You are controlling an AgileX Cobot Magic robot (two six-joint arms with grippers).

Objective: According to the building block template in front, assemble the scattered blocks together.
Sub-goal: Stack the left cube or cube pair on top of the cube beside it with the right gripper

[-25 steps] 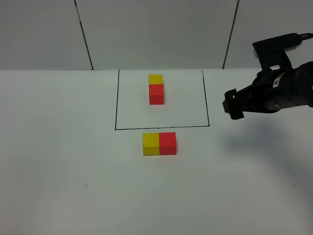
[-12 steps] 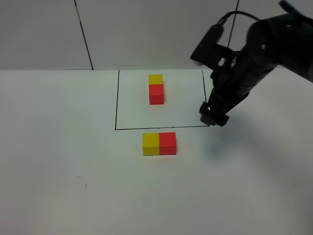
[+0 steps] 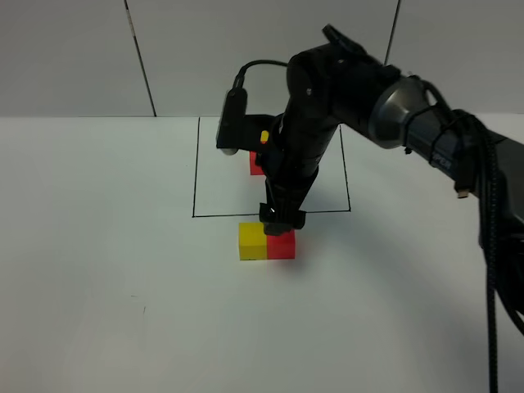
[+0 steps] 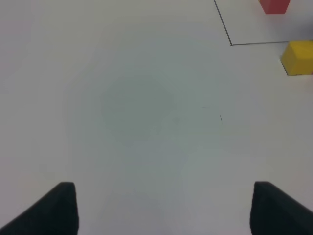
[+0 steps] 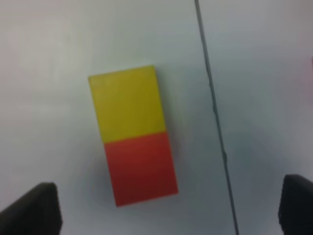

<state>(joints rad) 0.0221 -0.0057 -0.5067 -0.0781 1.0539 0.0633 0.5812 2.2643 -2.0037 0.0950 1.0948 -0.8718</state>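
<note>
The scattered yellow cube (image 3: 251,241) and red cube (image 3: 282,245) lie touching side by side just in front of the black-line rectangle (image 3: 195,176). My right gripper (image 3: 282,221) hangs directly over the red cube. In the right wrist view the gripper (image 5: 166,215) is open, with the yellow cube (image 5: 128,104) and red cube (image 5: 141,168) below it. The framed template pair is mostly hidden behind my right arm; only a bit of its red cube (image 3: 255,164) and a speck of its yellow cube show. My left gripper (image 4: 166,210) is open over bare table, with the yellow cube (image 4: 298,58) far ahead of it.
The white table (image 3: 106,270) has a grey panelled wall (image 3: 74,57) behind it. My right arm's cable (image 3: 491,246) runs along the right side. The frame's line (image 5: 212,107) passes beside the cubes. The template's red cube (image 4: 274,5) shows in the left wrist view.
My right arm has swung in from the right edge, across the frame, and down over the unframed cubes. It now hides the template pair. The cubes have not moved.
</note>
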